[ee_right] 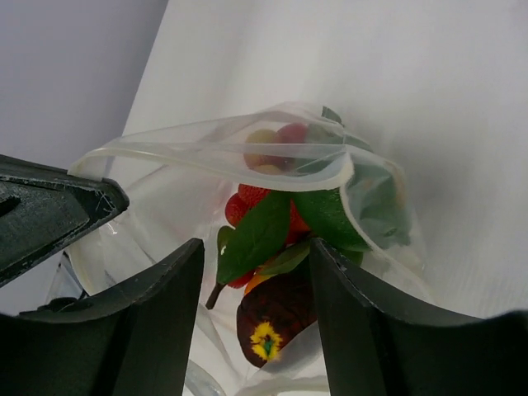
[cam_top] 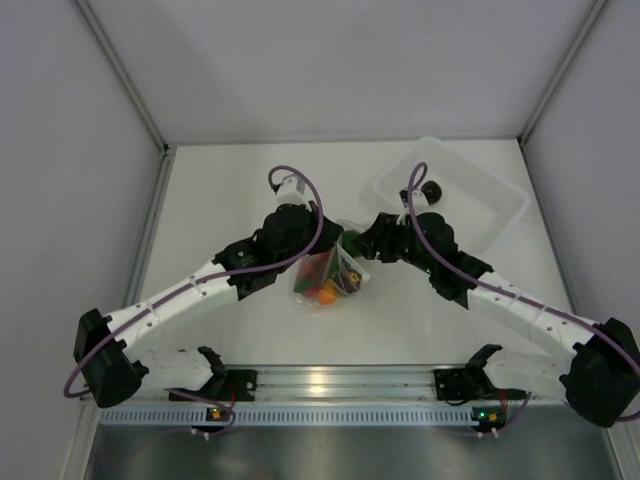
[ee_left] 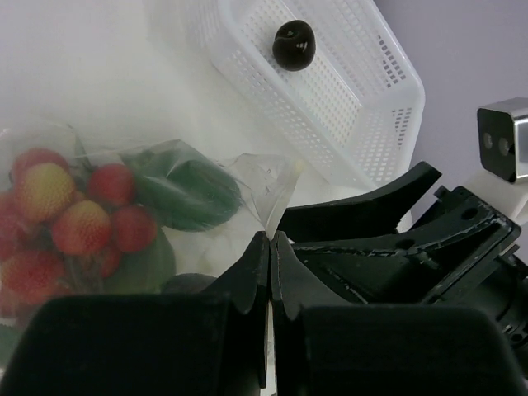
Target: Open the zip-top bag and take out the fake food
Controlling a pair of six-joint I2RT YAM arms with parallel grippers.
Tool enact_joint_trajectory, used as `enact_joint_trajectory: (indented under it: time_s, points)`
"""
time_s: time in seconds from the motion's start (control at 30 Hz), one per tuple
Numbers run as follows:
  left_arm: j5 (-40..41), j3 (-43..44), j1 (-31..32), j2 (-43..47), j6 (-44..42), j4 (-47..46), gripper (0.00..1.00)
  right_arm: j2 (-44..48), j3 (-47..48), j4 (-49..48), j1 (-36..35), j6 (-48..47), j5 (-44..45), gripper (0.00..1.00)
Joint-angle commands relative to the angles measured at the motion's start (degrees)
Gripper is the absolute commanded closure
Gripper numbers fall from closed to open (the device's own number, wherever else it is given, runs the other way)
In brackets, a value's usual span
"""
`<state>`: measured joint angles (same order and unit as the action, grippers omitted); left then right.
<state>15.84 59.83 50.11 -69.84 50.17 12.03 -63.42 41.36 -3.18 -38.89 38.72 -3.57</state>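
Observation:
The zip-top bag lies mid-table with its mouth open. It holds fake food: red clustered pieces, a green piece, a green leaf and a dark maroon piece. My left gripper is shut on the bag's rim; in the top view it sits at the bag's far edge. My right gripper is open, its fingers reaching into the bag's mouth on either side of the maroon piece. In the top view it meets the left gripper over the bag.
A white perforated tub stands at the back right, just behind my right arm. One dark maroon fake fruit lies in it, also seen in the top view. Grey walls close in the table on three sides.

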Motion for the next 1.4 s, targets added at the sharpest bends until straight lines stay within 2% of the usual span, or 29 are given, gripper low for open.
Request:
enact_joint_trajectory:
  time_s: [0.0,0.13,0.3,0.5,0.57,0.6,0.7,0.87,0.97,1.13,1.27,1.37]
  points:
    - [-1.0,2.7,0.3,-0.8,2.4,-5.7,1.0,-2.7,0.9,-5.6,-2.0,-1.4,1.9,0.45]
    - [-1.9,2.4,1.4,-2.2,3.6,-7.3,1.0,-5.7,-0.8,-9.0,-2.1,-1.5,5.7,0.44]
    - [-4.9,2.3,2.1,-3.8,5.1,-9.2,1.0,-9.6,-4.4,-18.4,-2.4,-5.0,12.3,0.38]
    - [-8.1,2.0,3.1,-6.2,6.5,-11.1,1.0,-15.9,-4.6,-27.2,-2.5,-7.3,12.7,0.32]
    - [-8.9,2.5,3.6,-7.2,6.5,-11.2,1.0,-17.8,-3.9,-27.1,-2.5,-8.4,13.5,0.29]
    - [-9.1,2.7,3.8,-7.5,6.5,-11.2,1.0,-19.5,-3.1,-26.7,-2.4,-8.8,14.0,0.24]
    - [-9.9,2.8,4.3,-8.1,6.3,-11.2,1.0,-23.2,-2.1,-27.6,-2.4,-10.2,11.8,0.18]
    - [-11.0,2.7,4.4,-7.4,6.2,-11.2,1.0,-28.3,-2.2,-31.4,-2.2,-10.1,9.8,0.14]
    - [-12.1,2.7,4.3,-7.3,5.8,-11.2,1.0,-30.0,-2.8,-35.6,-1.4,-9.4,4.2,0.09]
    - [-11.8,1.4,4.3,-6.3,5.6,-11.2,1.0,-31.6,-1.6,-34.4,0.0,-8.7,3.8,0.07]
    - [-9.9,0.1,4.3,-5.0,5.0,-11.2,1.0,-35.4,2.9,-27.4,0.0,-7.4,4.4,0.07]
    - [-9.1,-0.6,4.3,-4.2,4.8,-11.2,1.0,-37.4,3.8,-24.9,0.2,-5.2,5.7,0.11]
